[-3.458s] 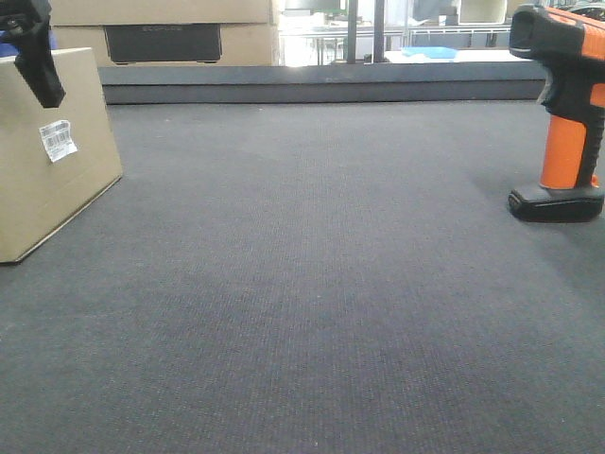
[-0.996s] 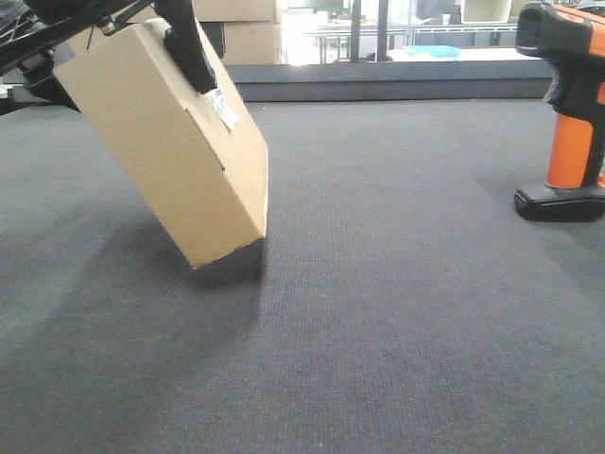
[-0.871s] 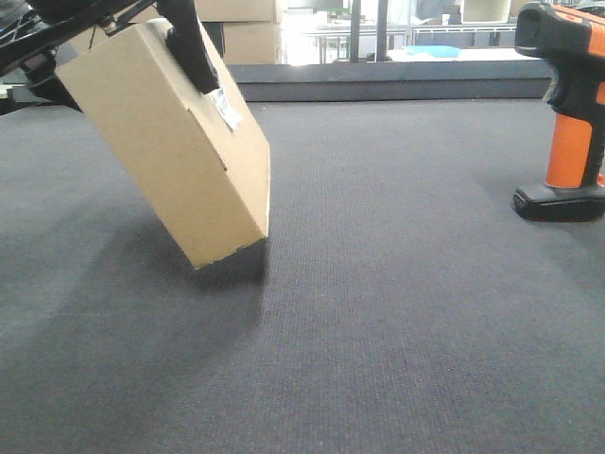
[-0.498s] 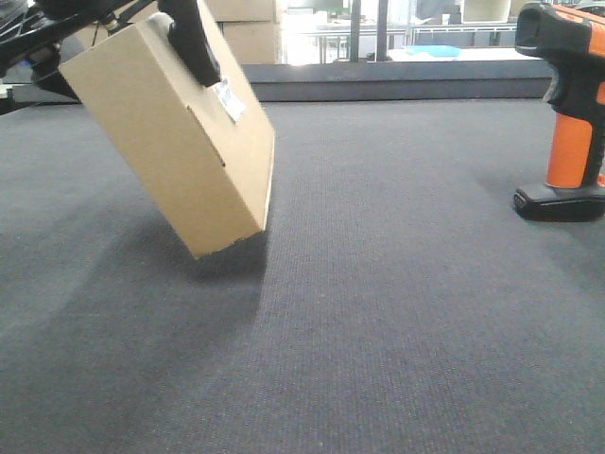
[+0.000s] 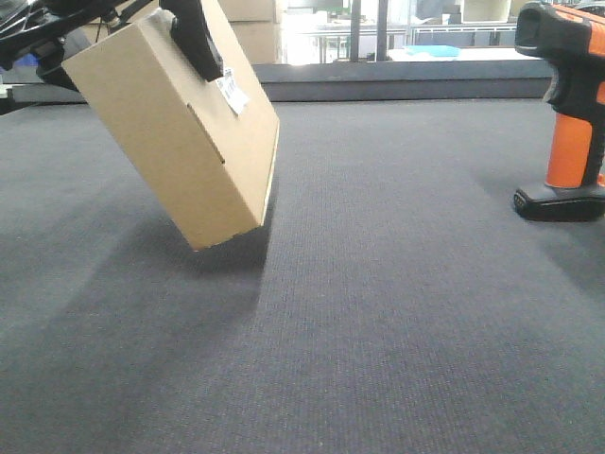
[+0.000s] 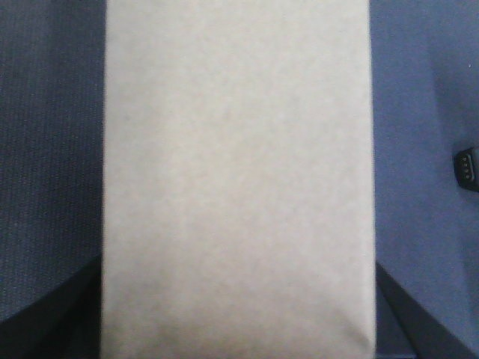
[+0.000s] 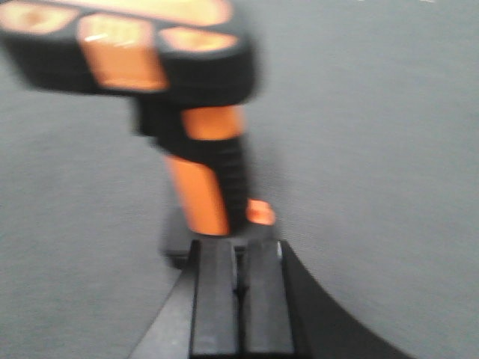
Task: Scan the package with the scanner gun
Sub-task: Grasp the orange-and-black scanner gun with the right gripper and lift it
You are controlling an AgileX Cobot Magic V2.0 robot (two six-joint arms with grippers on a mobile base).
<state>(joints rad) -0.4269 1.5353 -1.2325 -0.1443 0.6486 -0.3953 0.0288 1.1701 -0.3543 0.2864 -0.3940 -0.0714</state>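
Small flat brown cardboard package [image 5: 180, 142]: tilted above the dark mat [image 5: 378, 303], clamped in left gripper [image 5: 192, 38] | black-headed, orange-handled scanner gun [image 7: 198, 157]: upright, well right of the package, just ahead of right gripper [image 7: 238, 299] | right gripper: fingers pressed together, empty, nearer arm

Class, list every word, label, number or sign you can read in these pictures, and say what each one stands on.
No text can be read in any view.
White sticker on the package: barcode print, too small to read.
Scanner gun: no legible marking; its top is blurred in the right wrist view.
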